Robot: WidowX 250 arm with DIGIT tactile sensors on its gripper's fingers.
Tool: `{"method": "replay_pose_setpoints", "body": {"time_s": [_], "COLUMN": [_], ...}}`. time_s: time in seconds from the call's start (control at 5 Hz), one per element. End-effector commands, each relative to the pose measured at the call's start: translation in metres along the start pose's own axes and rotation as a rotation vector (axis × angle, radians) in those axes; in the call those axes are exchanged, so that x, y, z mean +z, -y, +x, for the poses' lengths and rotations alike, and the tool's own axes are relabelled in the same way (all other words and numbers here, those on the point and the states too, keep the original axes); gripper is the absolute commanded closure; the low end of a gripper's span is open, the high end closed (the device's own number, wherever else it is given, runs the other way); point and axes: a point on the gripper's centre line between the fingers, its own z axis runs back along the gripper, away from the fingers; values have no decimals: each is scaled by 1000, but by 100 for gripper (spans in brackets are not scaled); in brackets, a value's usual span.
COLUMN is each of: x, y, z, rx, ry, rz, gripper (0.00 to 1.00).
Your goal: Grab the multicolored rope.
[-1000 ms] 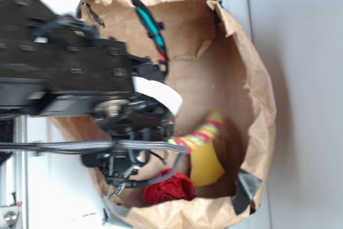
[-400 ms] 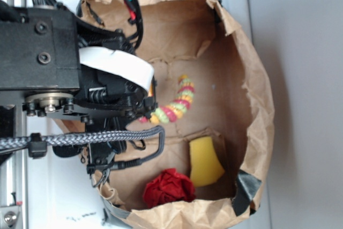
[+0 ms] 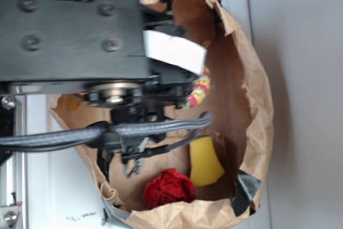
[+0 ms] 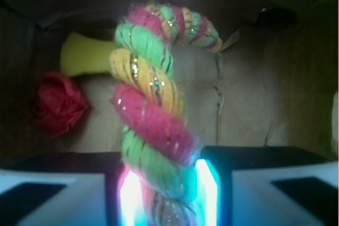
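Lifted higher since before, multicolored rope (image 4: 153, 125) now clamped between fingers of gripper (image 4: 161, 197), curling up and away above paper bag (image 3: 257, 105) floor, clear of yellow block (image 4: 85, 54).

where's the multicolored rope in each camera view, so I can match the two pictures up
Exterior: the multicolored rope shows as a short piece right of centre and another bit at the bag's left edge, sticking out from under the black arm, inside the paper bag.
Wrist: the rope fills the centre, rising from between the gripper fingers and curling right at the top.
Shared landmark: the red fabric ball beside the yellow block.
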Motion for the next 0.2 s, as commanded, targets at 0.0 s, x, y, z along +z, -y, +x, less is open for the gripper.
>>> {"method": "replay_pose_setpoints", "body": {"time_s": [0.0], "x": [11], "y": [13], "z": [15], "rx": [12], "ry": [48], "rz": [33], "gripper": [100]}}
